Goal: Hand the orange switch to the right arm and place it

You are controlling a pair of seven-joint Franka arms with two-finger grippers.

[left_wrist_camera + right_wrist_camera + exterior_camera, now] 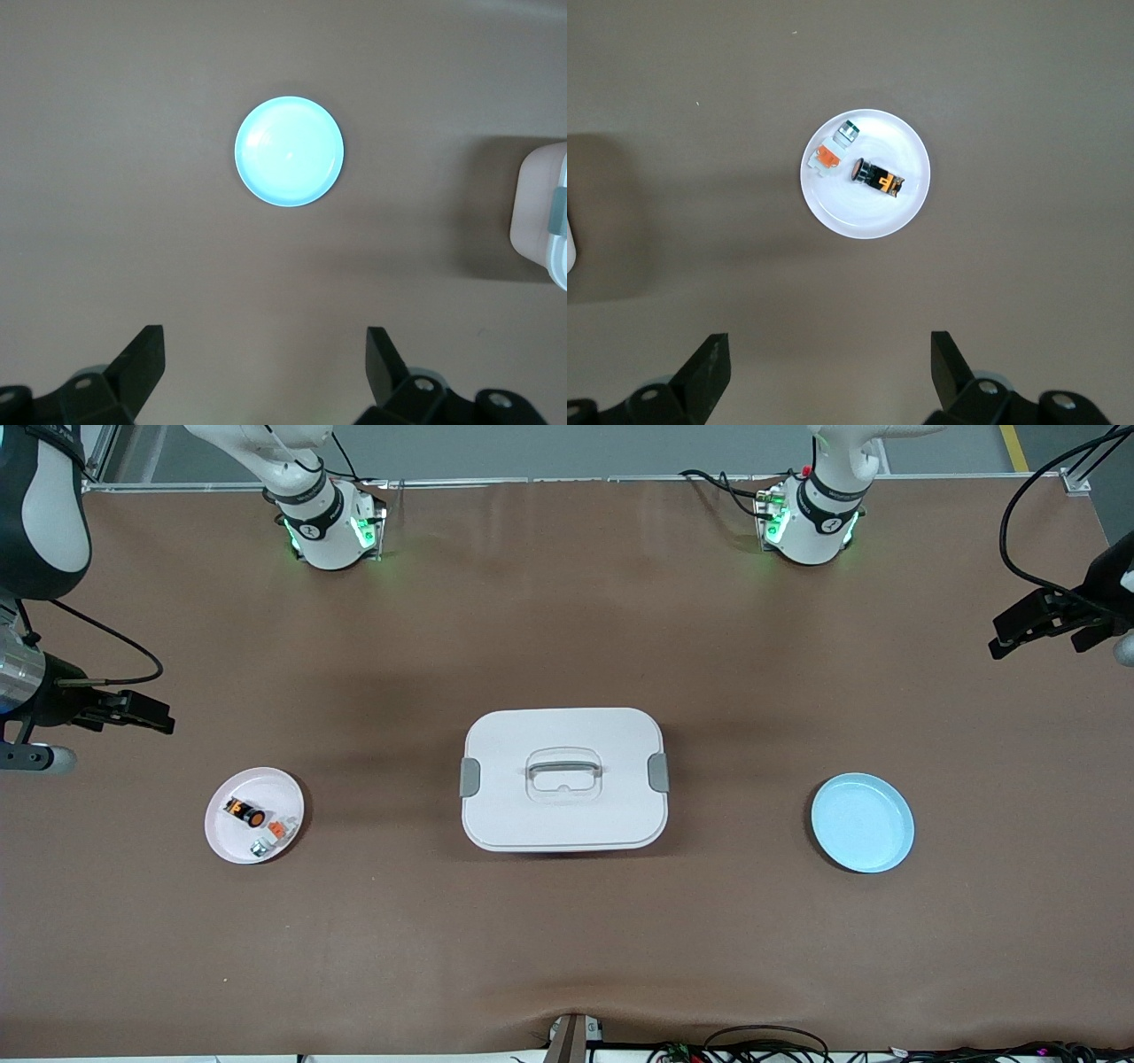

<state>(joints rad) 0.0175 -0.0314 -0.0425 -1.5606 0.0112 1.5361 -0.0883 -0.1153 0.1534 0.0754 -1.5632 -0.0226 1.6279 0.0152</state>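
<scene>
The orange switch (244,811) (877,177), a stubby black cylinder with an orange face, lies on its side on a small white plate (266,784) (868,217) toward the right arm's end of the table. My right gripper (164,722) (830,347) hangs open and empty high over the table beside that plate. High over the left arm's end of the table, my left gripper (997,645) (266,341) is also open with nothing between its fingers. It looks down on an empty light-blue plate (862,822) (289,150).
A white lidded box (564,779) (540,217) with grey clips and a handle stands mid-table between the two plates. On the white plate, a white-and-grey piece with an orange tab (279,829) (826,158) and a grey-green end lies beside the switch.
</scene>
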